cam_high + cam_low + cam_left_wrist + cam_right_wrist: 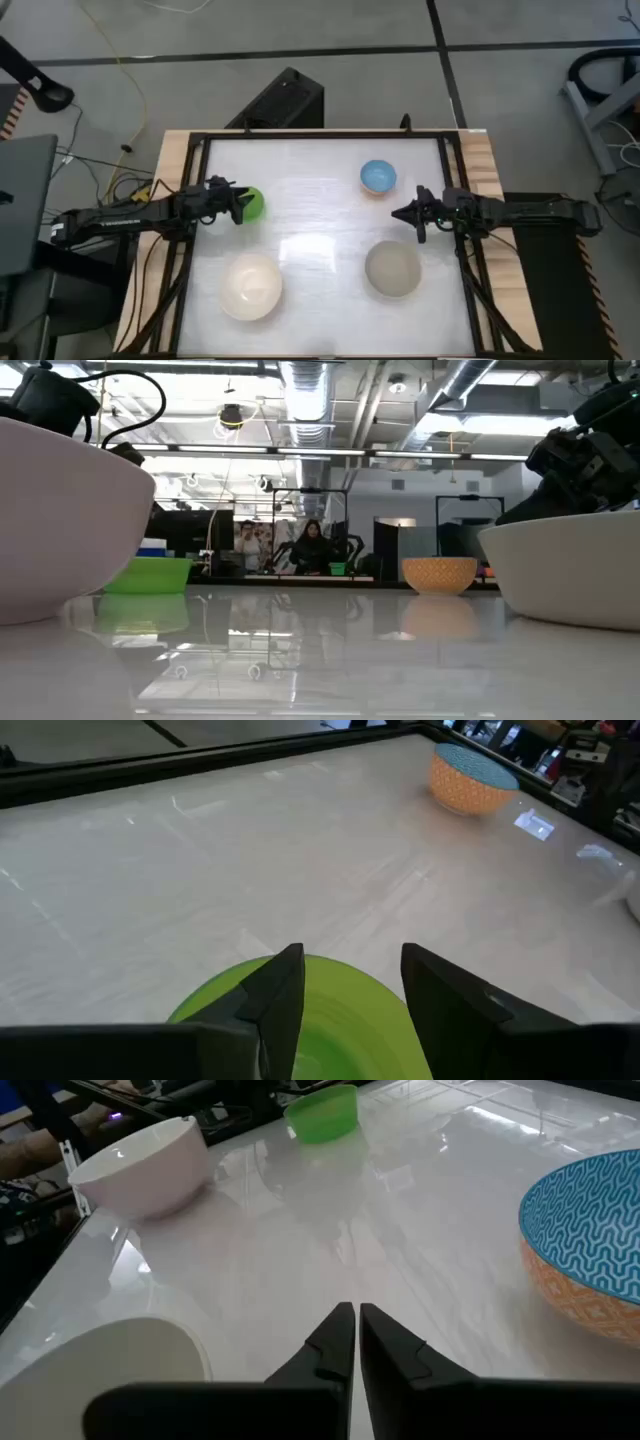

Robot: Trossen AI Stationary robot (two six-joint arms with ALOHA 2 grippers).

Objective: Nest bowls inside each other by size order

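Gleaming white table [320,190] – four bowls apart, left hand [345,995] open over green bowl [254,203], right hand [357,1330] pinched shut

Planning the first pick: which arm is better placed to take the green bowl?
Left. Its tool is open over the green bowl; the right tool is shut, across the table.

Smallest bowl [252,203] sits far left, patterned bowl [378,177] far right; largest bowl [250,286] near left, second-largest bowl [392,269] near right (all four well apart, none nested)
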